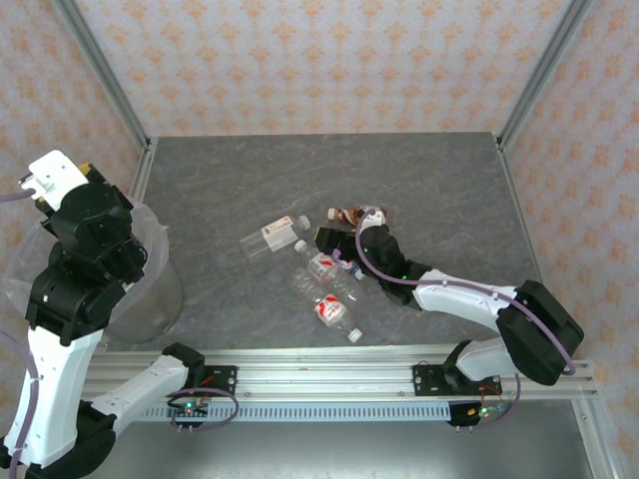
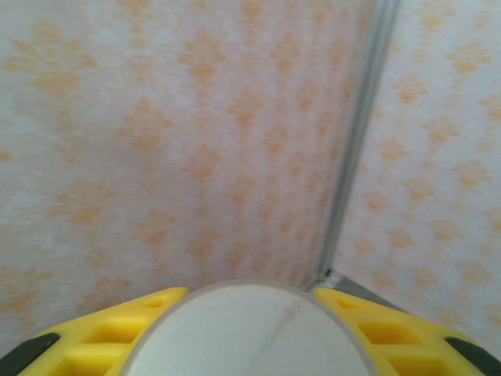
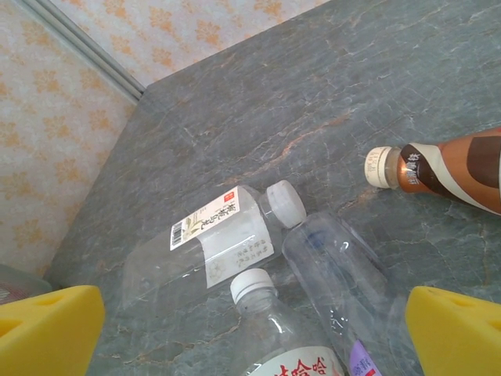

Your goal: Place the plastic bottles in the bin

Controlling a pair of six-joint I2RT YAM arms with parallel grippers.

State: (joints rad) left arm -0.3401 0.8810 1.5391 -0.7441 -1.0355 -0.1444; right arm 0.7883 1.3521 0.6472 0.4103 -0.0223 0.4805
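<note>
Grips a bottle [image 2: 250, 337] end-on in the left jaws, its pale round base wedged between yellow fingers [image 2: 149, 321], facing the patterned wall [image 2: 196, 141]. Holds that arm raised at the bin [image 1: 160, 299], a clear bag-lined tub at the left edge of the tabletop [image 1: 429, 180]. Spreads the right jaws wide apart, low over the bottles lying mid-tabletop. Looks down there on a white-labelled clear bottle [image 3: 211, 243], cap just beside a second clear bottle [image 3: 337, 270], a white-capped red-lettered one [image 3: 270, 329] between them, and a brown bottle [image 3: 454, 168] lying apart to the right. Shows one more red-and-white-labelled bottle [image 1: 334, 311] nearest the arm bases.
</note>
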